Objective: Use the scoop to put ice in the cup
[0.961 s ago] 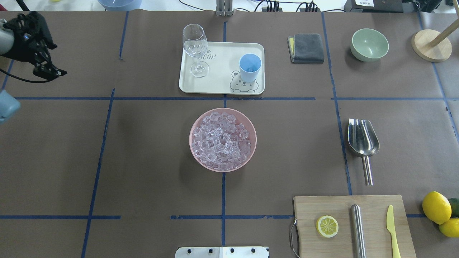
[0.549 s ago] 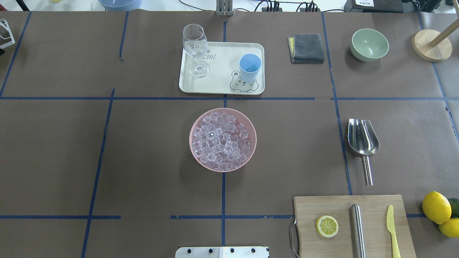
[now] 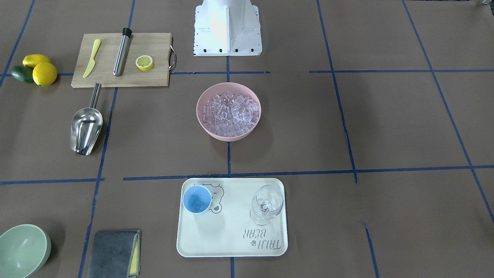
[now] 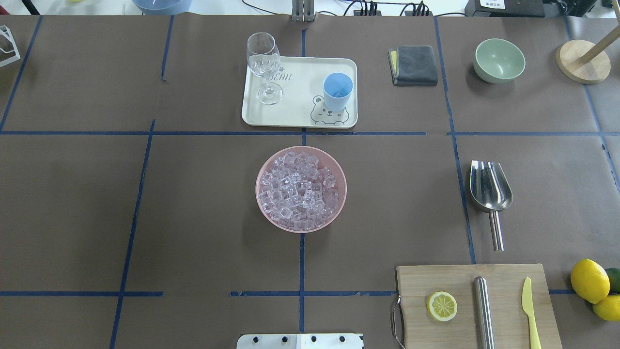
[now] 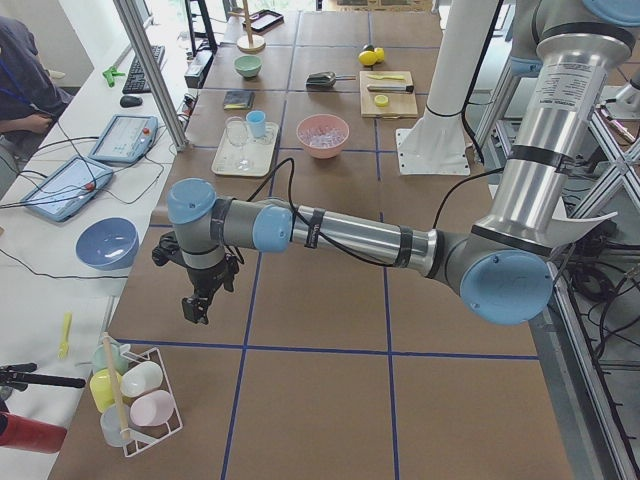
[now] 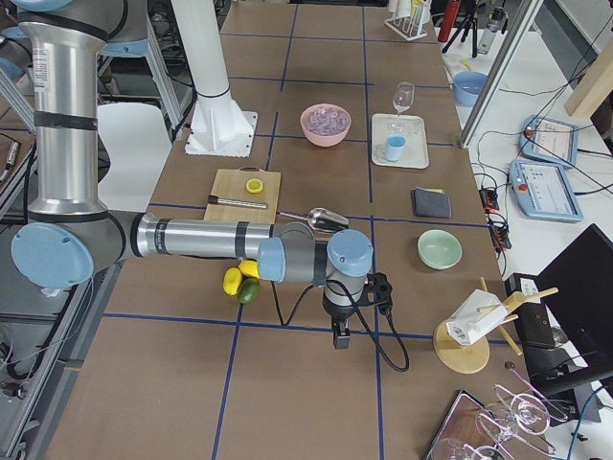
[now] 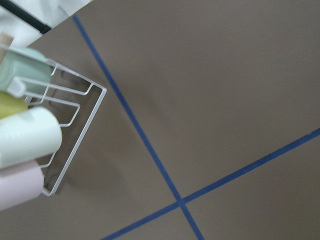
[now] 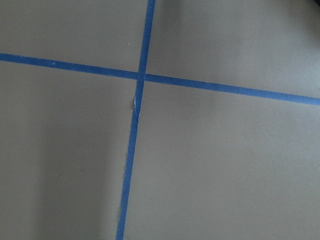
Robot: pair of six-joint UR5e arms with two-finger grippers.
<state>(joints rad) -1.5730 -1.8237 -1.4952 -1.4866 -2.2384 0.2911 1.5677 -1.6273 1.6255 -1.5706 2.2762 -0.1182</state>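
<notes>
The ice [image 4: 300,189] is heaped in a pink bowl [image 4: 339,203] at the table's middle, also in the front view [image 3: 229,110]. The light-blue cup [image 4: 337,89] stands on a cream tray [image 4: 295,114] beyond the bowl, next to a wine glass [image 4: 264,65]. The silver scoop [image 4: 490,191] lies flat on the table to the right, handle toward the robot. The left gripper [image 5: 196,308] hangs over the table's far left end, far from all of these. The right gripper [image 6: 340,337] hangs over the far right end. The left one is open; I cannot tell whether the right one is open or shut.
A cutting board [image 4: 416,286] at the near right holds a lemon slice [image 4: 441,306], a steel cylinder [image 4: 483,310] and a yellow knife [image 4: 530,310]. Lemons [image 4: 589,280], a green bowl [image 4: 499,60], a grey cloth [image 4: 415,64] and a wooden stand [image 4: 581,60] lie to the right. A wire rack [image 7: 65,125] stands at the left end.
The left gripper, at the overhead view's left edge one second ago, has moved out of that view to the left. Nothing on the table has moved.
</notes>
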